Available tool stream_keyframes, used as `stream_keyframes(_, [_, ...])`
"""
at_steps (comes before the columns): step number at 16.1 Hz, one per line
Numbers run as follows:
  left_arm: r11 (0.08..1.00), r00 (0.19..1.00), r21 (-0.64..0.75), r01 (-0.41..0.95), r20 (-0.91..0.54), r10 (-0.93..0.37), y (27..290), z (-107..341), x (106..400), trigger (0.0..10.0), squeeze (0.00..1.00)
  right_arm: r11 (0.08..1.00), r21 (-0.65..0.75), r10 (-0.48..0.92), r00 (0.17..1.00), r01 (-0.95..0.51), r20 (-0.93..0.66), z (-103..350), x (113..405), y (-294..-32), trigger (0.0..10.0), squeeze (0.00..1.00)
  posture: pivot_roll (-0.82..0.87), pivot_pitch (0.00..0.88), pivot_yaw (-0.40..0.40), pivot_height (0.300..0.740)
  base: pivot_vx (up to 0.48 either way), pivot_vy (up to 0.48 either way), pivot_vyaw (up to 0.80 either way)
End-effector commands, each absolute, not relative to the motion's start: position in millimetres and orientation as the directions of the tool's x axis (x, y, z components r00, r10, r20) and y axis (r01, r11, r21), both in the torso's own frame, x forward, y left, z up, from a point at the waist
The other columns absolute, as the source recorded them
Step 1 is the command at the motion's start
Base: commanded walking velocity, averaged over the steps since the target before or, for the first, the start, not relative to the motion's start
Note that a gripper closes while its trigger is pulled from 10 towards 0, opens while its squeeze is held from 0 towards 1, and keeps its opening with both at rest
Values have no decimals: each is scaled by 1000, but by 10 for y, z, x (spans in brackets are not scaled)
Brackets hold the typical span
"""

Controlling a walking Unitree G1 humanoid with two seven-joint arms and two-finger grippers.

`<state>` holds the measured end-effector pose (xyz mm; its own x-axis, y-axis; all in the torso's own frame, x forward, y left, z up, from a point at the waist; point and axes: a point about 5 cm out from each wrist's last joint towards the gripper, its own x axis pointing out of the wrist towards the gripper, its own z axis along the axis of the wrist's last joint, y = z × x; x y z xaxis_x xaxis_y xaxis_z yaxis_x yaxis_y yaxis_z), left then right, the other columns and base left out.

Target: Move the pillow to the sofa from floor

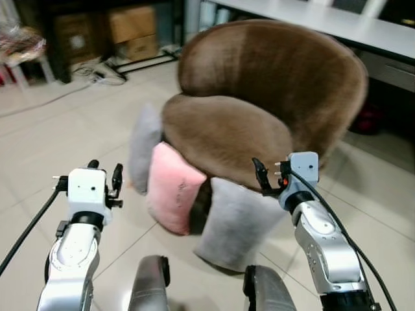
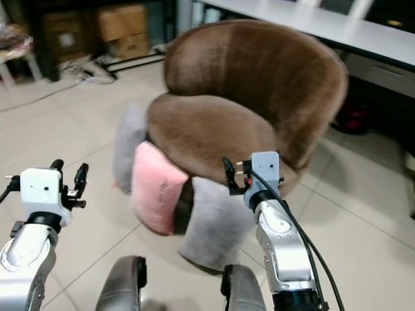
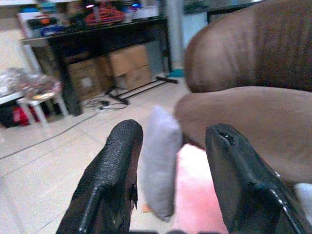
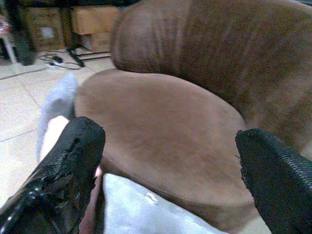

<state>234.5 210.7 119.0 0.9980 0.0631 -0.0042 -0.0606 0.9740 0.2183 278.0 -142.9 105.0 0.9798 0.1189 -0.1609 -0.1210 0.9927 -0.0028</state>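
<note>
No part of the transfer is complete. Three pillows stand on the tiled floor, leaning against the base of the brown plush sofa chair: a pink pillow at the front, a grey pillow behind it on the robot's left, and a second grey pillow at the front toward the robot's right. The seat cushion carries nothing. The task sentence does not say which pillow is meant; the pink one sits most central between the arms.

The left gripper is raised in free air, well apart from the pillows, its fingers spread apart with nothing between them. The right gripper hangs before the seat's front edge, above the nearer grey pillow, its fingers wide apart and holding nothing; no contact with pillow or sofa is evident.

Remaining, by judgement: approach, grasp, lift, and placement on the seat.
</note>
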Motion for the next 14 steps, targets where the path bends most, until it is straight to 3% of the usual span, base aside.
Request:
stream_keyframes(1, [975, 999, 217, -45, 10, 43, 2073, 1224, 2361, 10000, 0, 993, -17, 114, 982, -118, -151, 1088, 2803, -1461, 10000, 0, 0, 0, -48, 616, 289, 0, 0])
stream_keyframes(5, [976, 999, 215, -42, 12, 41, 2077, 1227, 2362, 10000, 0, 993, -9, 113, 981, -116, -159, 1077, 2807, -1450, 10000, 0, 0, 0, -48, 616, 284, 0, -372])
stream_keyframes(13, [974, 999, 222, -37, 17, 34, 2080, 1242, 2384, 10000, 0, 987, -39, 147, 977, -154, -154, 1078, 2824, -1405, 10000, 0, 7, 0, -43, 616, 287, 0, 0])
stream_keyframes(14, [974, 999, 223, -36, 18, 32, 2079, 1245, 2386, 10000, 0, 984, -54, 162, 974, -172, -156, 1074, 2823, -1387, 10000, 0, 7, 0, -42, 616, 281, 0, 800])
